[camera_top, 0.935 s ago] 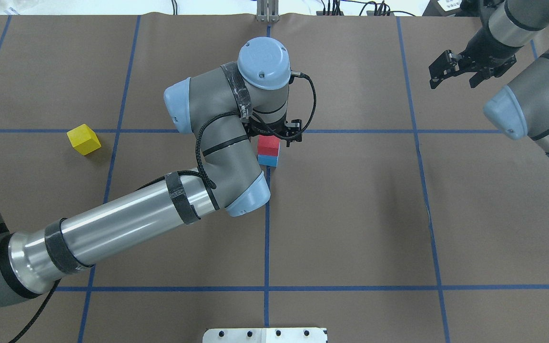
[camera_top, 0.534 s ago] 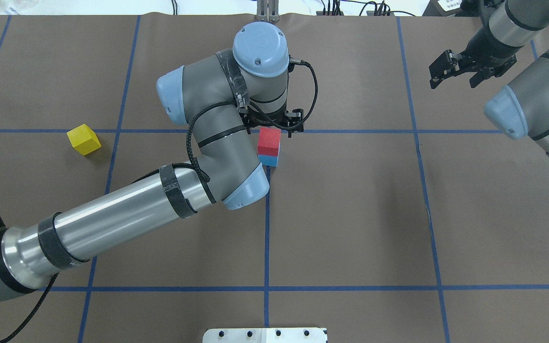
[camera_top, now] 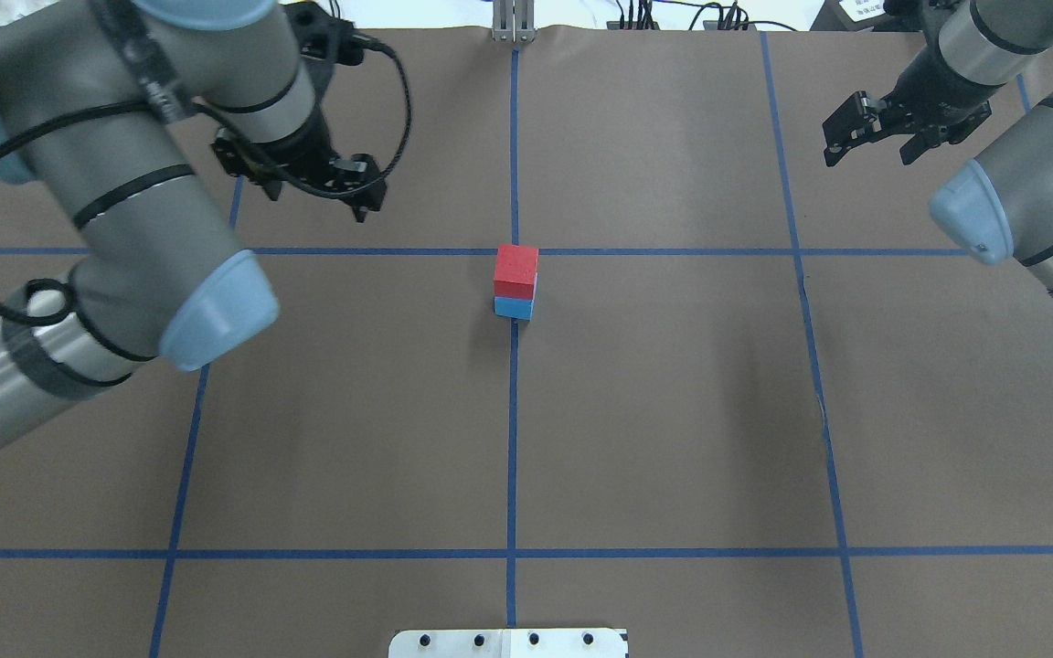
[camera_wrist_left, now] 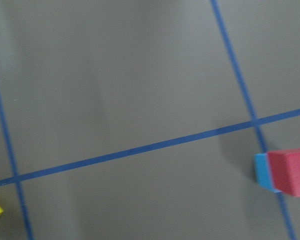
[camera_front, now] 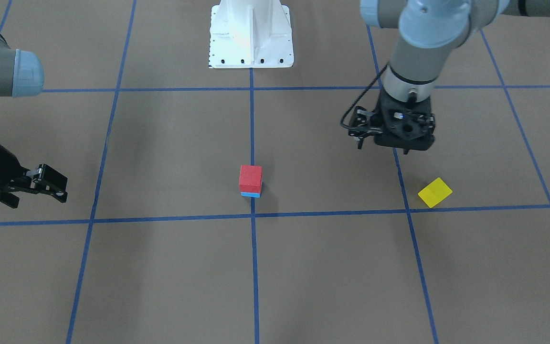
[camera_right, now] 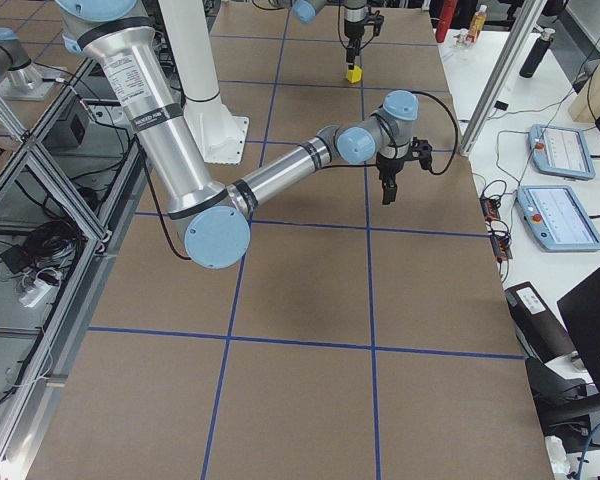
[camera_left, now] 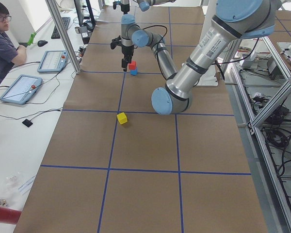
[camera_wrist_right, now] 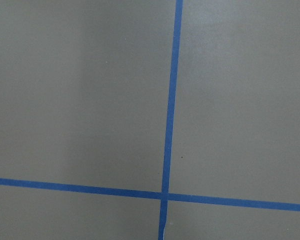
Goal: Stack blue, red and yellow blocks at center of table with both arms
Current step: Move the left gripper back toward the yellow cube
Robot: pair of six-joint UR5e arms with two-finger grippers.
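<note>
Red matte cube [camera_top: 515,267] atop light-blue cube [camera_top: 514,308]

red block [camera_front: 250,177] on blue block [camera_front: 250,194] | yellow block [camera_front: 435,192] well apart

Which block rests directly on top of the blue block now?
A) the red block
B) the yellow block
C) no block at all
A: the red block sits on the blue block, while the yellow block lies apart, alone.
</note>
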